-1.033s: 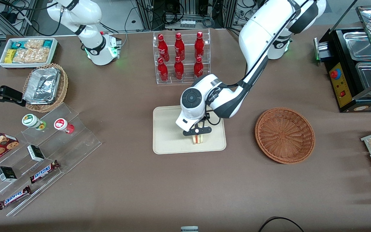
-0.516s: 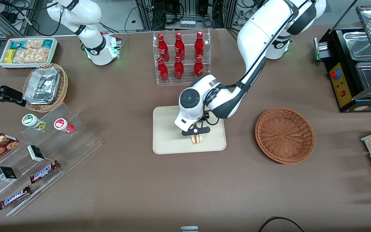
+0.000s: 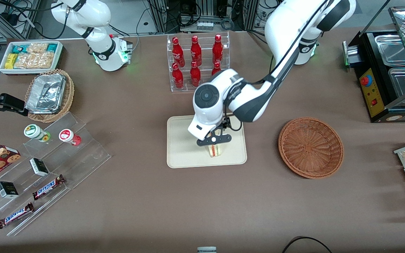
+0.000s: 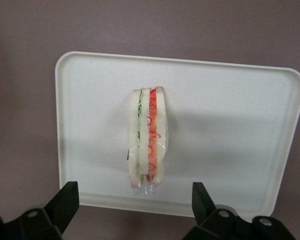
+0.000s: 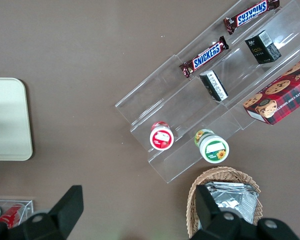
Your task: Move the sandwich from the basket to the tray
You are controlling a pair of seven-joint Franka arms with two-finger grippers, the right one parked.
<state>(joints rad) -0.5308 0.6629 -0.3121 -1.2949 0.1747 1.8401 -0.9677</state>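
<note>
Item: sandwich (image 4: 148, 140), clear-wrapped wedge, white bread with green and red filling. Location: standing on its edge on the cream tray (image 3: 181, 154), in the part nearer the front camera and toward the wicker basket (image 3: 310, 147); nothing touches it.

Item: my pincer (image 3: 213, 140). Location: above the sandwich, over the tray. State: spread wide, both fingers (image 4: 64, 202) well clear of the wrap, holding nothing.

Item: basket, reddish-brown, round. Contents: none seen. Location: on the table (image 3: 146, 196), toward my arm's end, apart from the tray.

Step in hand, as I judge it: the sandwich is not yet held; the grasp is still to come. Next move calls for a straight descent around it, fingers kept wide so I do not clip the wedge and tip it flat.

Legible writing:
- Two chocolate bars (image 5: 205, 55), "SNICKERS", on the clear stepped stand (image 3: 47, 168).
- Red bottles (image 3: 195, 59) in a clear rack: white script, apparently Coca-Cola.
- Small dark boxes, round-lidded jars, cookie box: labels not readable.
</note>
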